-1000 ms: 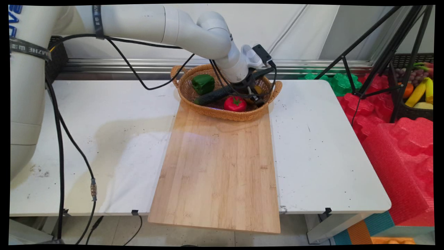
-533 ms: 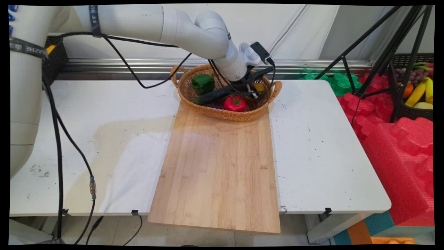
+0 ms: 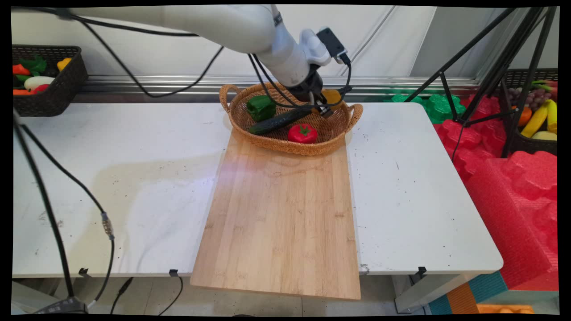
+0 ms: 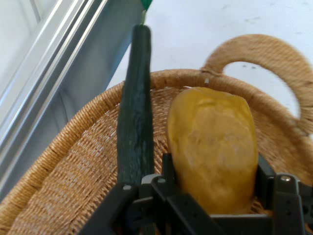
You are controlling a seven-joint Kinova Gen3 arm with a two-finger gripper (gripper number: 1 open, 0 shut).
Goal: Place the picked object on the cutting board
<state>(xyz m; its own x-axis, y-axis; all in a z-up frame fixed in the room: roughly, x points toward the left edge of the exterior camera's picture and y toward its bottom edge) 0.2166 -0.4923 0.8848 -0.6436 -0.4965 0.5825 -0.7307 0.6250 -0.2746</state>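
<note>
Table [image 3: 424, 200]: white, spread across the middle of the frame.
Board [image 3: 281, 214]: wooden, laid lengthwise at centre, its far end met by the basket.
Basket [image 3: 276, 141]: wicker, upper centre; a cucumber [image 3: 279, 121], green pepper [image 3: 261, 107] and tomato [image 3: 302, 133] are held inside.
Gripper [image 4: 215, 196]: above the basket's far right; its fingers are clamped on a yellow pepper [image 4: 212, 147], which is raised beside the cucumber.

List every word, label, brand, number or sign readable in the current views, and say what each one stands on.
No readable text in either view.
The gripper, shut on the yellow pepper, shows no lettering.
The wicker basket, cucumber, green pepper, tomato and cutting board carry no labels.
The black basket shows no markings.
</note>
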